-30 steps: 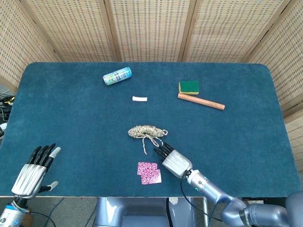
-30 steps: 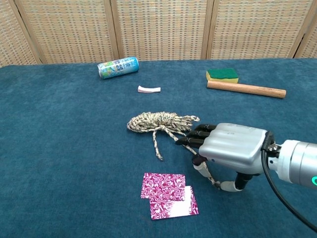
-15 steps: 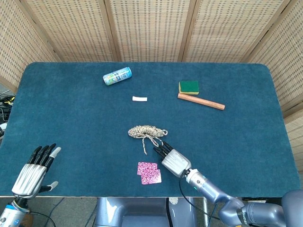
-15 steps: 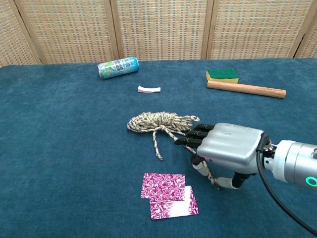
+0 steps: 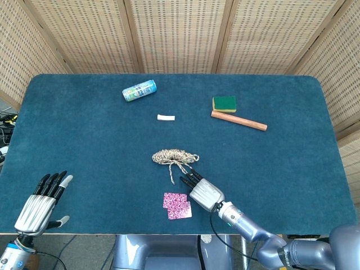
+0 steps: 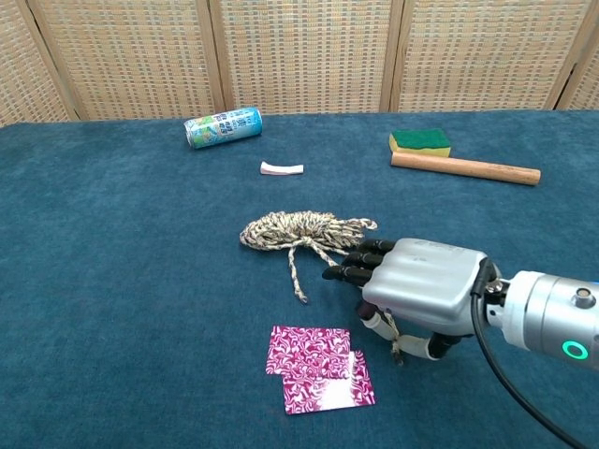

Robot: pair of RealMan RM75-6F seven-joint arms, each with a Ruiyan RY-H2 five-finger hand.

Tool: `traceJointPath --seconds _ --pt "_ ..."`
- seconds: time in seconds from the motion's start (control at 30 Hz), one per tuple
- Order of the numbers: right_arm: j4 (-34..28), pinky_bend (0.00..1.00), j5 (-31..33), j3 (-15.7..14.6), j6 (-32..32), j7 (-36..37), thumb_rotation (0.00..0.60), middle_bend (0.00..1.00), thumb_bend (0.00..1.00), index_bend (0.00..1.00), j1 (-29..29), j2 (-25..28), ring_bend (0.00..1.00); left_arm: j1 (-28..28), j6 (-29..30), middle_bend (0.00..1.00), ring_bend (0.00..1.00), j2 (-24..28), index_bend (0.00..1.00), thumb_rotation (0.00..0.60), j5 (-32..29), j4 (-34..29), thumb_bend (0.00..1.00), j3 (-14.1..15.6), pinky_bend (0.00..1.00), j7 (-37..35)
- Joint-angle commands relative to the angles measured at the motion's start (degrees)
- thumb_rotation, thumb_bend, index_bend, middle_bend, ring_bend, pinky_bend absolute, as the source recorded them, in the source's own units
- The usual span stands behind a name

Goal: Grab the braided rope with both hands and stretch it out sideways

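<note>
The braided rope [image 5: 173, 157] lies in a loose coil at the middle of the blue table, also seen as rope [image 6: 295, 229] in the chest view. Two loose tails trail from it toward the front. My right hand [image 5: 203, 193] rests palm down just in front of the coil, fingers stretched toward it. In the chest view the right hand [image 6: 421, 285] covers one tail, which runs under the palm and comes out near the thumb. The thumb and a finger pinch this tail. My left hand [image 5: 42, 199] rests far off at the front left corner, fingers straight and apart, empty.
Two pink patterned cards [image 6: 318, 367] lie just left of my right hand. At the back sit a drink can [image 5: 139, 90], a small white piece [image 5: 166, 117], a green-yellow sponge [image 5: 224, 103] and a wooden stick [image 5: 238, 120]. Woven screens stand behind the table.
My right hand has slid a little to the left and toward the front, staying over the rope's tail. The coil and my left hand have not moved.
</note>
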Motion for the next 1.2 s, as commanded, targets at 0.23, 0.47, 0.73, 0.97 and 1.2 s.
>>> traceJointPath --seconds 0.23,0.47,0.73,0.97,1.2 --pt "1.10 0.00 -1.64 0.11 2.23 1.93 0.600 0.01 0.52 0.61 0.02 -0.30 0.00 -0.14 -0.20 0.00 0.00 -0.03 0.00 0.600 -0.26 0.03 0.00 -0.05 0.00 -0.01" --pt "1.63 0.00 -4.93 -0.15 5.03 5.00 0.600 0.02 0.54 0.61 -0.23 1.57 0.00 -0.62 -0.93 0.00 0.00 -0.48 0.00 0.600 -0.48 0.28 0.00 -0.22 0.00 0.84" --pt "5.59 0.00 -8.99 -0.97 7.36 6.84 0.600 0.02 0.54 0.62 -0.18 3.06 0.00 -3.87 -3.34 0.00 0.00 -2.29 0.00 0.600 0.96 1.75 0.00 -2.13 0.00 4.07" --pt "7.13 0.00 -9.84 -0.89 8.37 8.09 0.600 0.02 0.54 0.62 -0.53 4.11 0.00 -12.60 -11.06 0.00 0.00 -7.62 0.00 0.600 3.61 5.08 0.00 -6.07 0.00 6.95" --pt "7.09 0.00 -9.15 -0.45 7.96 10.46 0.600 0.02 0.54 0.63 -0.70 4.12 0.00 -19.81 -16.19 0.00 0.00 -13.86 0.12 0.600 5.29 9.92 0.02 -8.62 0.00 7.98"
